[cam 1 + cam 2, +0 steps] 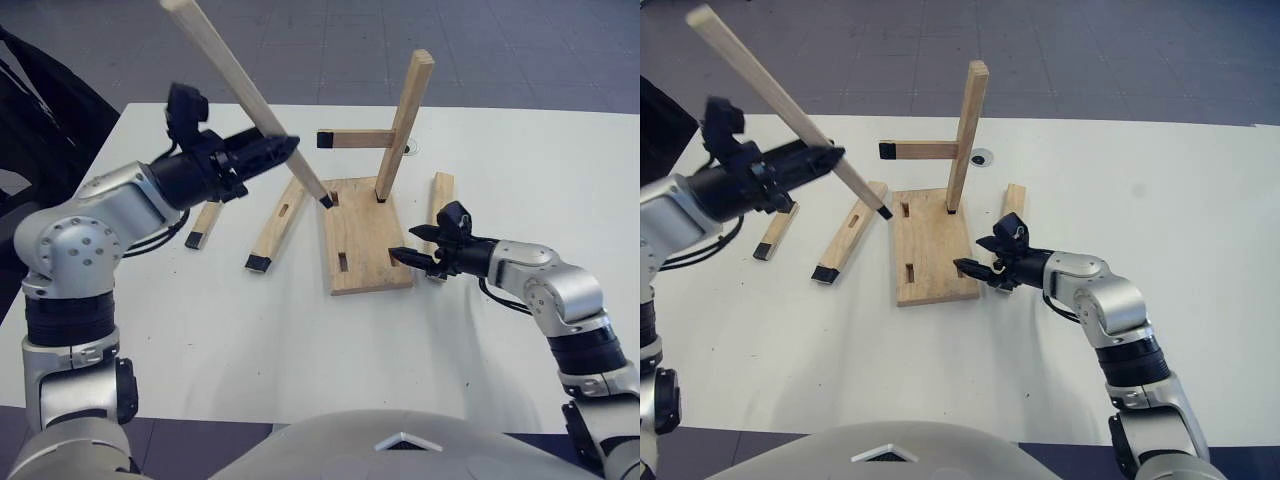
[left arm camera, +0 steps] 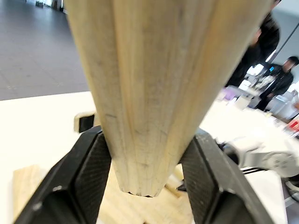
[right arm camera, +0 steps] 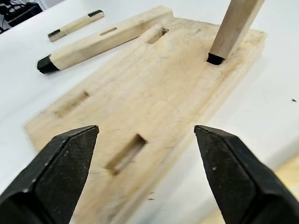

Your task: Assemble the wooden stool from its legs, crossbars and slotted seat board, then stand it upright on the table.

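The slotted seat board lies flat mid-table. One leg stands upright in its far right slot, with a crossbar sticking out leftward from it. My left gripper is shut on a second long leg, held tilted. That leg's black-tipped lower end hovers above the board's far left slot. In the left wrist view the fingers clamp this leg. My right gripper is open, low at the board's near right edge, over the board.
A loose leg lies left of the board, and a short crossbar farther left. Another wooden piece lies right of the board, behind my right gripper. The white table's near half and right side are bare.
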